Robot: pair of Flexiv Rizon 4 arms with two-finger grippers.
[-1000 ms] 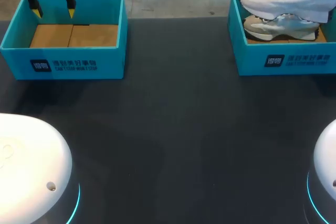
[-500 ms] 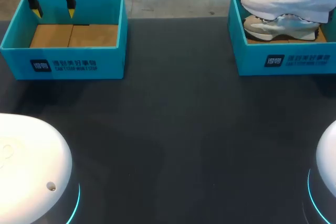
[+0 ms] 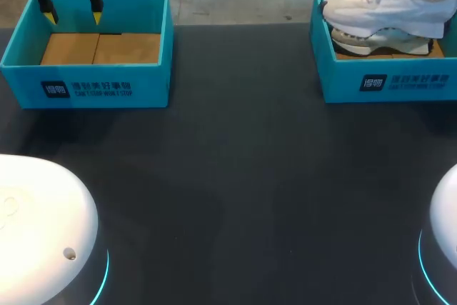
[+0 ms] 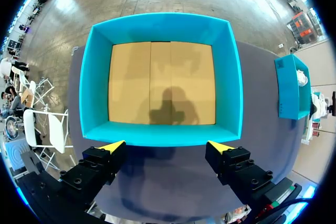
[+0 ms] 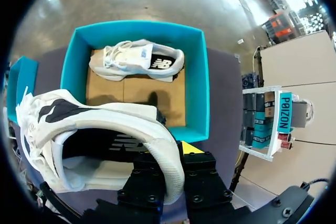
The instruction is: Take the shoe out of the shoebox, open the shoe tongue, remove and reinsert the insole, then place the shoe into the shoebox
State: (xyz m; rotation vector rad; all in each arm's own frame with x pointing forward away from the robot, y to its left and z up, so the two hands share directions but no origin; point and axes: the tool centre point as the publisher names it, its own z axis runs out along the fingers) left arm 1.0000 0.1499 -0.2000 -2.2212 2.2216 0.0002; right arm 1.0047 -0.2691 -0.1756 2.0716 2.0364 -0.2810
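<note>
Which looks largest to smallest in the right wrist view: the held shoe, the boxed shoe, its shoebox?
1. The shoebox and the held shoe: about alike; the shoe's nearness to the camera enlarges it, so unranked.
2. The boxed shoe: clearly smallest.

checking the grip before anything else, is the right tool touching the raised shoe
Touching. The right wrist view shows the shoe with its heel wall squeezed between the two fingers of the right tool.

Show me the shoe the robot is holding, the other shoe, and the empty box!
held shoe point(image 5: 105, 109), right wrist view, white upper side.
other shoe point(image 5: 131, 61), right wrist view, middle of its side.
empty box point(image 4: 94, 87), left wrist view, blue side wall.
</note>
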